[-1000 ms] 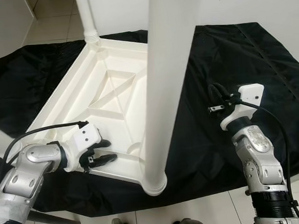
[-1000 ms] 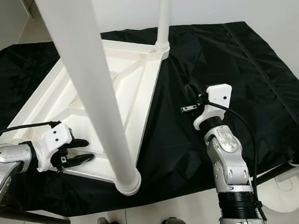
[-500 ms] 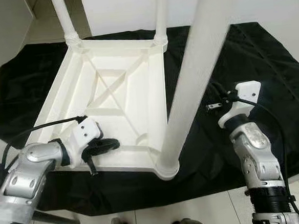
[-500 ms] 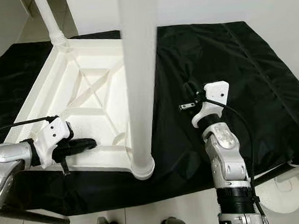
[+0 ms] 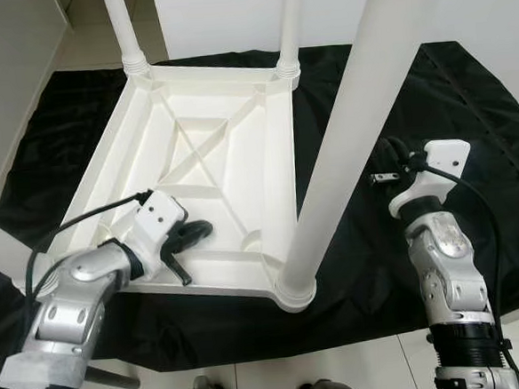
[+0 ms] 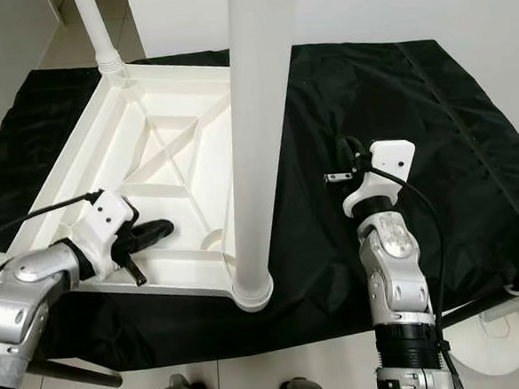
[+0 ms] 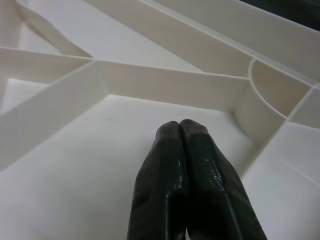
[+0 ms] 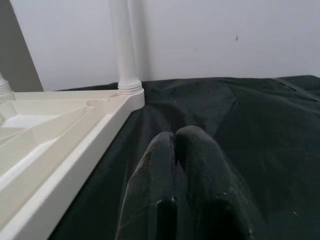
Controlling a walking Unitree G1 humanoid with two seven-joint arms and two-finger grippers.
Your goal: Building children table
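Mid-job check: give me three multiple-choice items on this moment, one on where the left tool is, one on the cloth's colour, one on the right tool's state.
1. Where is the left tool?
A. Over the near inner part of the upturned tabletop
B. On the floor tiles
C. Wrapped around a leg

2. What colour is the cloth under the tabletop?
A. White
B. Black
C. Red

3. How are the fingers of the right tool?
A. Spread wide
B. Shut on a screw
C. Shut, holding nothing

Answers: 1 A, its black fingers lie inside the white ribbed underside. 2 B, black fabric surrounds the tabletop. 3 C, the right wrist view shows both fingers pressed together above the cloth.
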